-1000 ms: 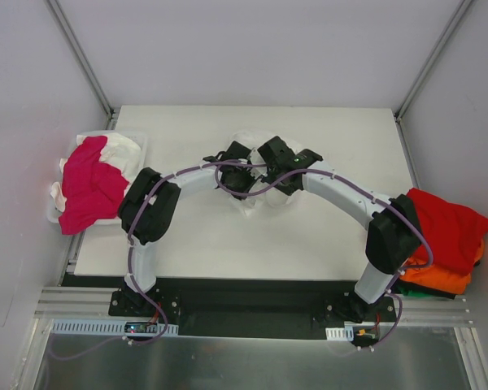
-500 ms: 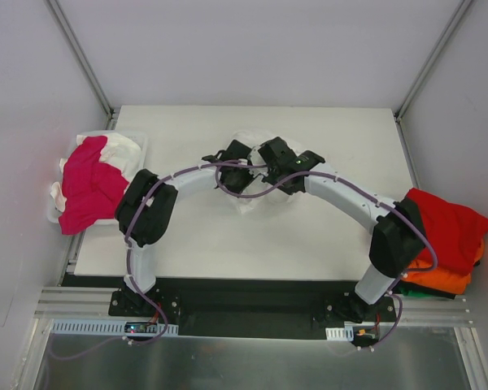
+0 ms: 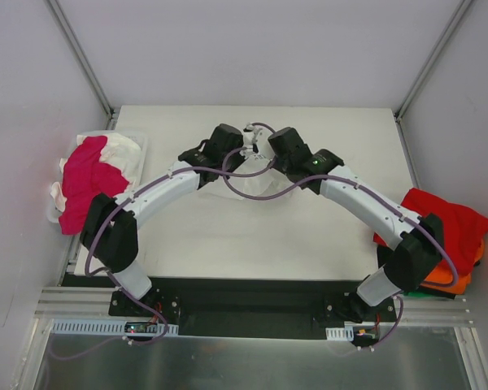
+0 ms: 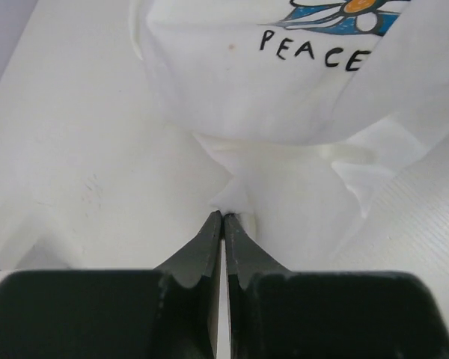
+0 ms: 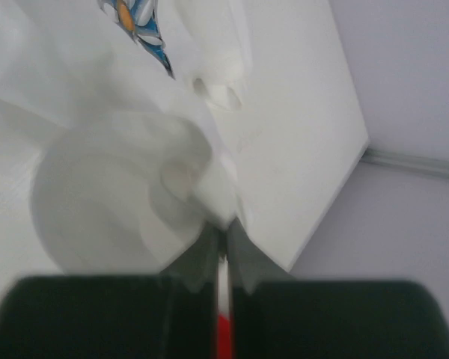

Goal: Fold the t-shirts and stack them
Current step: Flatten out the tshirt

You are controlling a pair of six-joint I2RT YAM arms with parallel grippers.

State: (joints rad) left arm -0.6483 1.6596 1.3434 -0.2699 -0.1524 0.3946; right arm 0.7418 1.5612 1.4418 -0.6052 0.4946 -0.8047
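Left fingers (image 4: 206,247): pressed together with no gap at the tips, pinching a small peak of white cloth. Right fingers (image 5: 202,258): likewise closed, a rolled fold of the same cloth caught at their tips. Item held: white t-shirt (image 4: 232,75), blue daisy print and the word "PEACE", hanging bunched over the middle-far part of the table (image 3: 309,244), with both arms holding it up. Handling, as judged: light, limp and unable to hold any shape; it will sag and drag from whatever point lifts it, and thin layers may slip apart or come up doubled. It is not fragile. The best holds would be seam edges such as shoulders or hem corners, one per arm and set well apart, so that the cloth can be drawn flat; the present pinches sit close together in crumpled fabric, and which part of the garment each has cannot be told. Surroundings: magenta-pink t-shirt (image 3: 85,183) heaped over further white cloth in a bin (image 3: 142,145) at the table's left edge; red t-shirt (image 3: 451,219) lying on an orange t-shirt (image 3: 455,280) off the right edge, beside the right arm's elbow. Obstructions: none on the table near the shirt; the two wrists and their purple cables (image 3: 252,193) crowd one another above it.
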